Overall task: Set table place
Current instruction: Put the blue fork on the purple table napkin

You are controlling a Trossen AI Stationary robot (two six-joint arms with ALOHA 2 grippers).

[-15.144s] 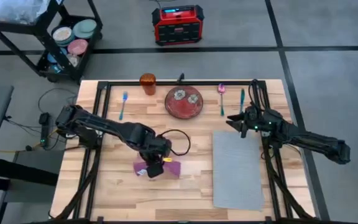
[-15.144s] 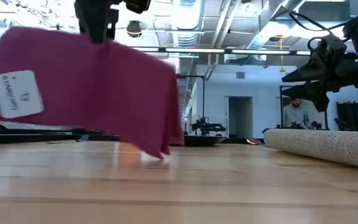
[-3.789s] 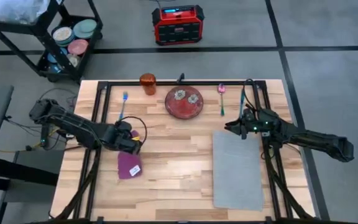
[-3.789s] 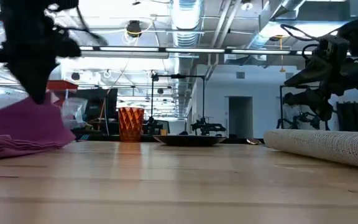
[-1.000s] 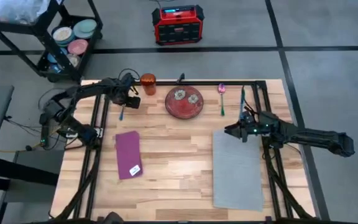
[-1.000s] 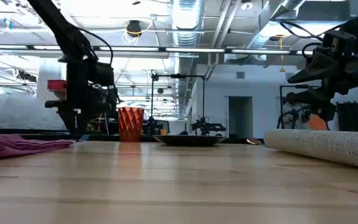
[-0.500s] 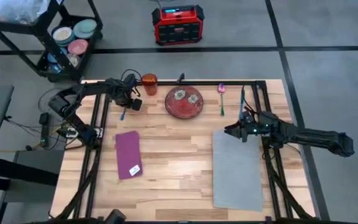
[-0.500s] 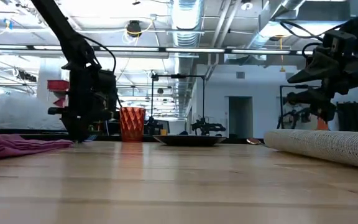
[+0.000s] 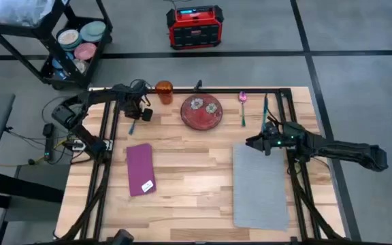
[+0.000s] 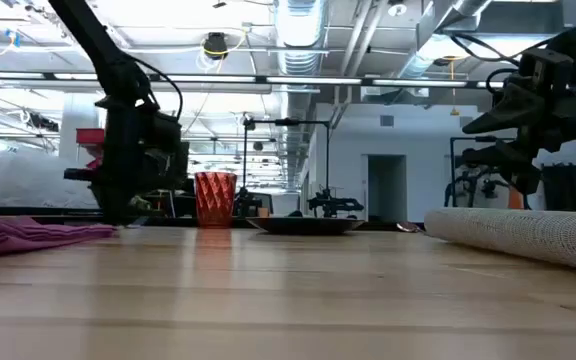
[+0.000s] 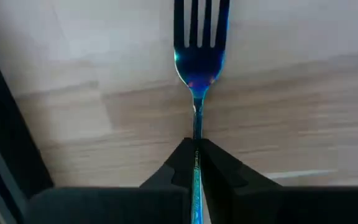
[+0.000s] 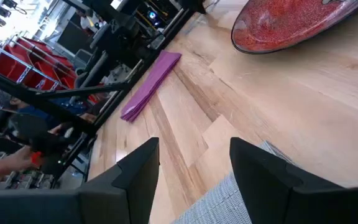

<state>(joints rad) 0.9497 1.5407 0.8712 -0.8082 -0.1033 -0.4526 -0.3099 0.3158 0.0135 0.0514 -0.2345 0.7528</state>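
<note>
Bench (image 9: 196,177): light wood planks, carrying every piece of the place; both arms work over it.
Mat (image 9: 258,185): grey, flat, just under and in front of the right tool, well away from the left tool toward the right side.
Plate (image 9: 201,112): red, between the two tools, nearer the far edge; not yet on the mat.
Napkin (image 9: 140,168): purple, folded flat, on the near side of the left tool, apart from it.
Cup (image 9: 162,90): orange, upright, just beside the left tool toward the far edge.
Left tool (image 11: 195,163): down at the bench's far left, fingers clamped together on the fork's handle.
Right tool (image 12: 194,169): fingers apart, holding nothing, hovering at the mat's far edge.
Fork (image 11: 199,59): blue, lying on the wood, tines pointing straight ahead of the left tool; long axis in line with the fingers.
Key relation: the mat lies far right of the held fork, so the left arm has the grip and the carry looks long across the bench.
Other utensils: pink (image 9: 242,99) and teal (image 9: 265,107), just beyond the right tool, the nearer arm for them.
</note>
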